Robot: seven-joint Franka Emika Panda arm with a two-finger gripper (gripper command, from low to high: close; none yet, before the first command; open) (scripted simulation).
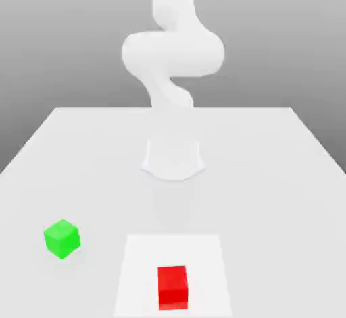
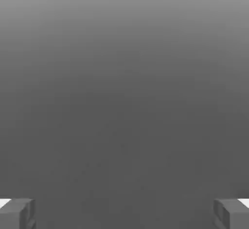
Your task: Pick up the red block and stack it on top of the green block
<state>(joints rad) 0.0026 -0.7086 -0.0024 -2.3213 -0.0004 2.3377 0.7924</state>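
While the gripper (image 2: 124, 213) hangs with fingers spread wide, holding nothing | red block (image 1: 172, 286) lies on the surface (image 1: 270, 175), at the near edge in the exterior view, well apart from the arm (image 1: 172, 53) | green block (image 1: 62, 238) off toward that view's left.

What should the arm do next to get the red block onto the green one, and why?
Probably bring the open end effector down over the small bright-red matte block. That block lies untouched on the white table, apart from the small bright-green matte cube toward the exterior view's left, and the fingers stand wide with nothing between them.
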